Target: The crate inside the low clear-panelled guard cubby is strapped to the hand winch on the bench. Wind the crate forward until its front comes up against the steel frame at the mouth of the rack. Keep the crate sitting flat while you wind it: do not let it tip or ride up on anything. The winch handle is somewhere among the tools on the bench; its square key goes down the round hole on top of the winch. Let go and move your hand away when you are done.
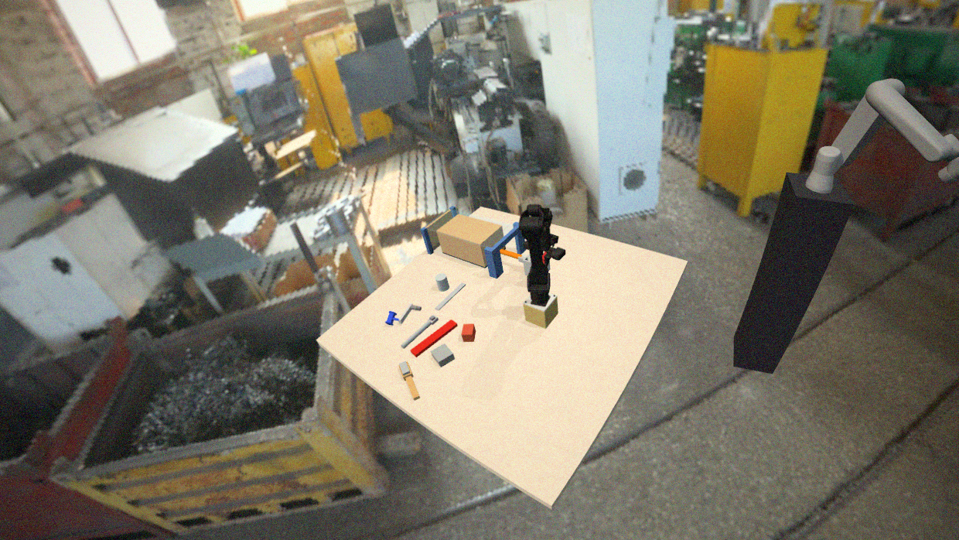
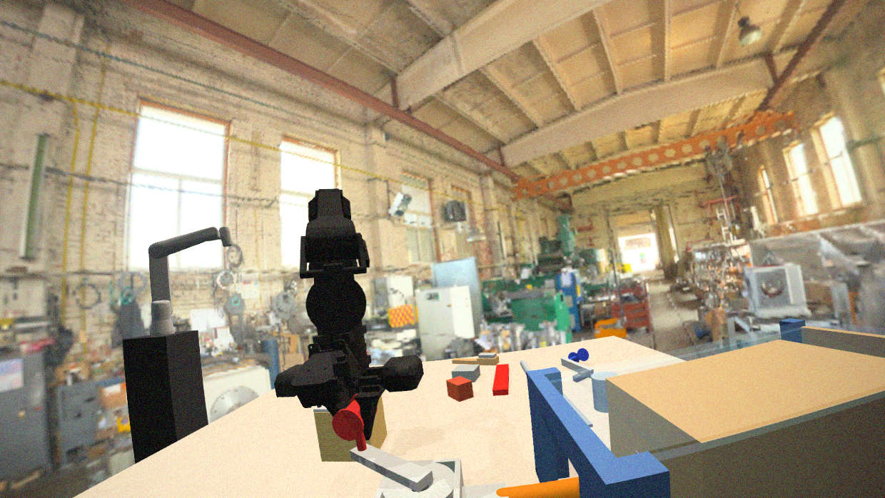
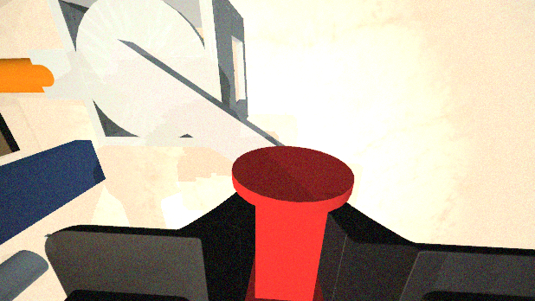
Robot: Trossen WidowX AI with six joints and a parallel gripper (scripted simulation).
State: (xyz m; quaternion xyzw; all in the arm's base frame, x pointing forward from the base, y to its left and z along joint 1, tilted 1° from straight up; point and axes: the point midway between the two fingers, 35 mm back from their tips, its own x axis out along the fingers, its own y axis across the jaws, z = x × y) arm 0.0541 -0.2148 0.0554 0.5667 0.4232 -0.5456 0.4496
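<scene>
My gripper (image 2: 350,415) (image 3: 283,183) (image 1: 544,255) is shut on the red knob (image 2: 347,423) (image 3: 293,190) of the winch handle. The handle's grey arm (image 2: 391,466) (image 3: 203,114) runs from the knob to the top of the pale grey winch (image 2: 447,481) (image 3: 130,65). An orange strap (image 1: 511,254) (image 2: 537,490) (image 3: 23,77) leads from the winch to the tan crate (image 1: 466,237) (image 2: 743,383). The crate sits flat in the cubby, close behind the blue frame (image 1: 495,258) (image 2: 569,445) (image 3: 43,186). I cannot tell whether they touch.
Loose tools lie to the left on the bench (image 1: 537,402): a blue-knobbed crank (image 1: 402,316), a wrench (image 1: 419,330), a red bar (image 1: 434,337), a red cube (image 1: 468,332), a grey block (image 1: 441,354) and a grey cylinder (image 1: 441,281). The arm stands on a tan pedestal (image 1: 540,312).
</scene>
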